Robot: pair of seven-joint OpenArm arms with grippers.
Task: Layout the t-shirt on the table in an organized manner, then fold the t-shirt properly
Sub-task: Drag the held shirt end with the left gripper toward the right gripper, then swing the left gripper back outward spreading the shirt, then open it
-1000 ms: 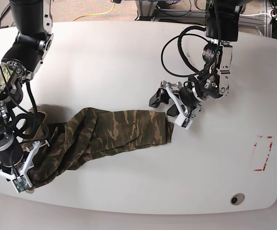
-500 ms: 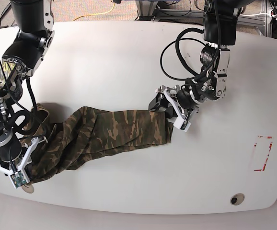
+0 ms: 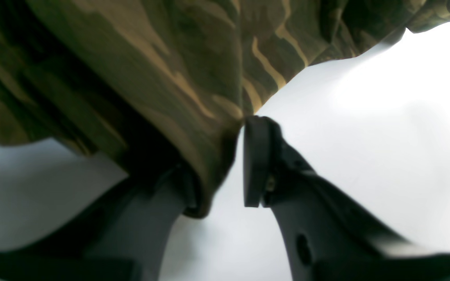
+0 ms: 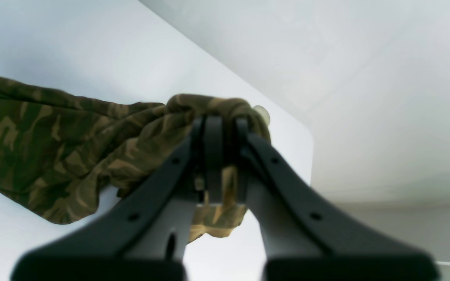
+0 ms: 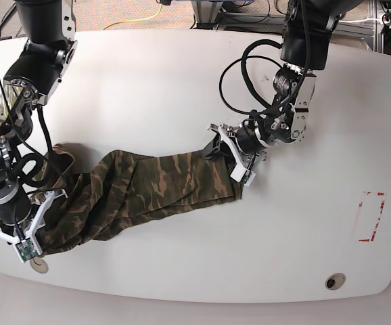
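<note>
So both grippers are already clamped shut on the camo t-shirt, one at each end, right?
Not quite. Only the right gripper is shut on the t-shirt, with cloth bunched between its closed jaws in the right wrist view. The left gripper is at the other end but open: the left wrist view shows a gap between its jaws, with the shirt's edge lying against one finger, not yet pinched.

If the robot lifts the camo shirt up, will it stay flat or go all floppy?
Probably floppy: the t-shirt already lies in rumpled, twisted folds on the table. It likely sags between grips, since it bunches over the right claw. It looks light and thin, draping beside the left claw.
</note>
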